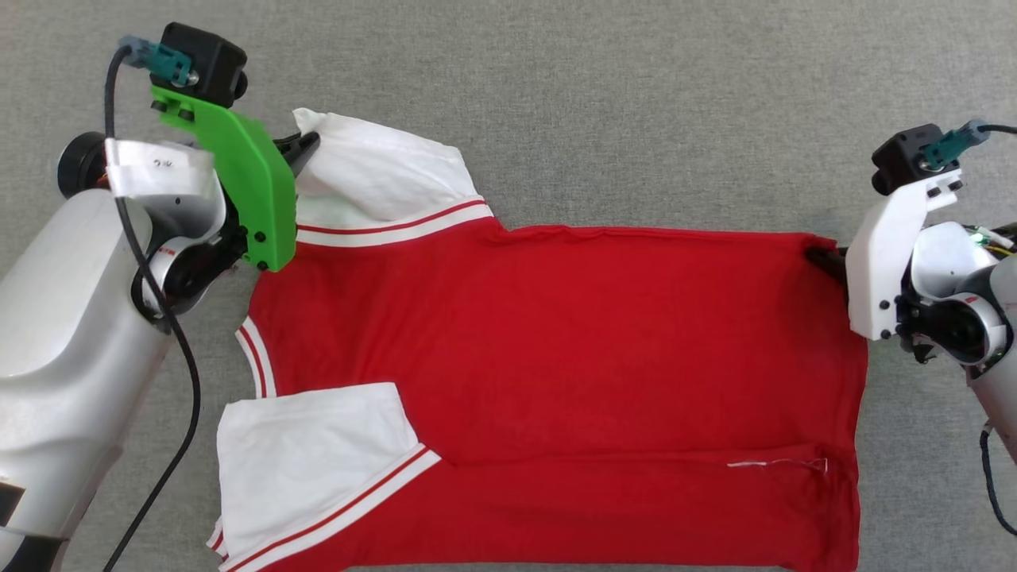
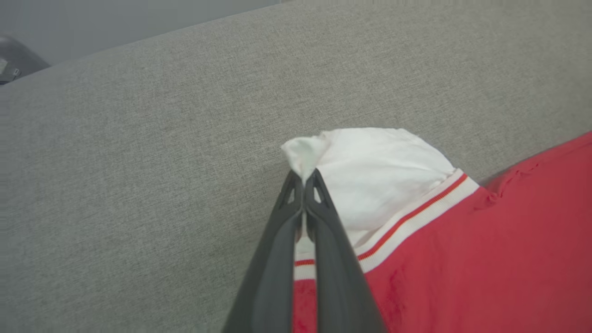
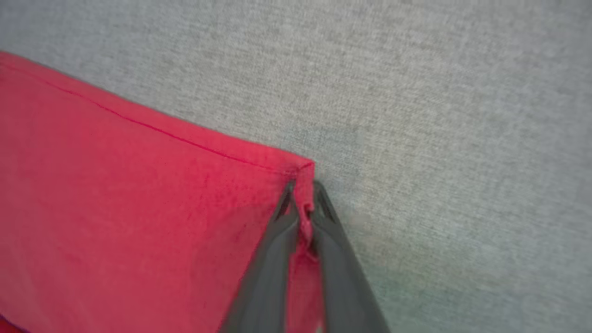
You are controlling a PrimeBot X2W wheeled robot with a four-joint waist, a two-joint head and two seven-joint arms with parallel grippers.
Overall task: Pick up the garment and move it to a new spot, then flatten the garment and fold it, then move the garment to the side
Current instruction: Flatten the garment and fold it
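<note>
Found the red jersey (image 1: pixel 556 342) lying with its near side folded in over the body on the grey fabric-covered desk (image 1: pixel 556 79), long axis running left to right, collar end left, hem end right. Saw left jaws pinched shut on the tip of the far white sleeve (image 2: pixel 370 175), and right jaws closed on the far right hem corner (image 3: pixel 296 171). Noted both grips on the far edge, the whole body lying nearward of them, and the near white sleeve (image 1: pixel 318 453) flat and ungripped. Judged a fold likely next, far edge carried toward the near edge, each arm serving its own end.
</note>
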